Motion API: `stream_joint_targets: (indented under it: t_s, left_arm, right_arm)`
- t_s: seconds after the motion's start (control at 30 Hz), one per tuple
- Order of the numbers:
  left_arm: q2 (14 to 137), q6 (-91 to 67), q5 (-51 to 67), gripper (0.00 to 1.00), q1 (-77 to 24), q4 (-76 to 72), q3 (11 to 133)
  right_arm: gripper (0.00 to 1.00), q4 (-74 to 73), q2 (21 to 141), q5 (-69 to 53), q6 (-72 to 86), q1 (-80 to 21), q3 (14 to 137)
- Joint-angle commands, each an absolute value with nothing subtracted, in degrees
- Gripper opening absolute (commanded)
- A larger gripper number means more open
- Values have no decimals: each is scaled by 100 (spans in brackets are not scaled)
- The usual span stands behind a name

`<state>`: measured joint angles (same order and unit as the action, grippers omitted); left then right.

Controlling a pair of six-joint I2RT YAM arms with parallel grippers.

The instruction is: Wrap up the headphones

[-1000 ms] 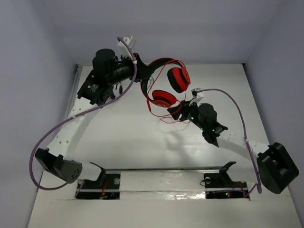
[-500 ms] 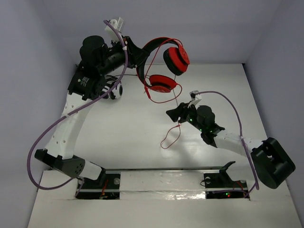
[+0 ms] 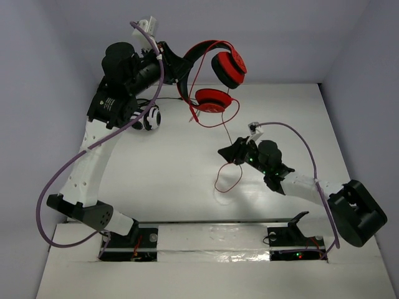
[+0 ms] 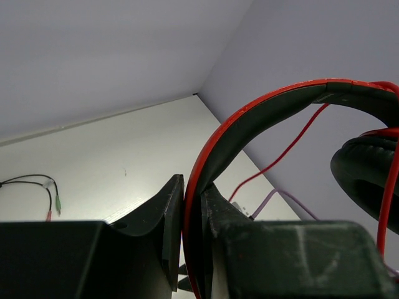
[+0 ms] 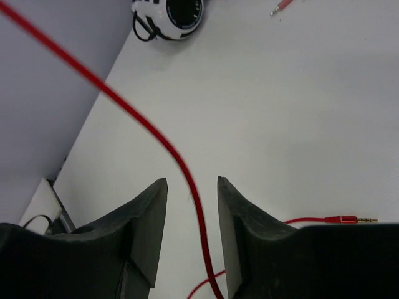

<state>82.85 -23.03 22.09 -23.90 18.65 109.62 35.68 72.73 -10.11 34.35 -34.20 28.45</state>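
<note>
Red over-ear headphones point(image 3: 213, 98) hang pinched in the left gripper point(image 4: 192, 193). The right gripper point(image 5: 192, 187) holds its fingers a little apart around the thin red cable point(image 5: 149, 128).

Open worktop point(image 3: 181, 168) through the middle and near left. Barred at far left by black-and-white headphones point(image 3: 148, 117); crossed at right by red cable point(image 5: 134, 117) slanting from raised headphones point(image 3: 215, 98) into right end effector point(image 3: 225, 152).
</note>
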Motion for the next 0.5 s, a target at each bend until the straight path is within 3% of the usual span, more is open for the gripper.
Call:
stream_joint_targets:
  t_s: [0.0,0.07,0.23,0.4,0.47]
  left_arm:
    - [8147,-2540,1935,0,-2373,1327,11083]
    - [8174,-2470,1768,0,-2321,1406,11144]
    - [8200,-2443,1617,0,-2320,1389,11119]
    - [8209,-2417,1407,0,-2320,1345,11065]
    - [8200,-2356,1293,0,-2320,1362,11065]
  right_arm:
    - [43,3946,7444,-1423,3585,-3401,2751]
    - [41,3920,7401,-1398,3665,-3401,2638]
    - [57,3850,7242,-1371,3832,-3401,2347]
    - [58,3675,7120,-1460,3999,-3401,2215]
    - [54,3316,6892,-1389,3973,-3401,2189]
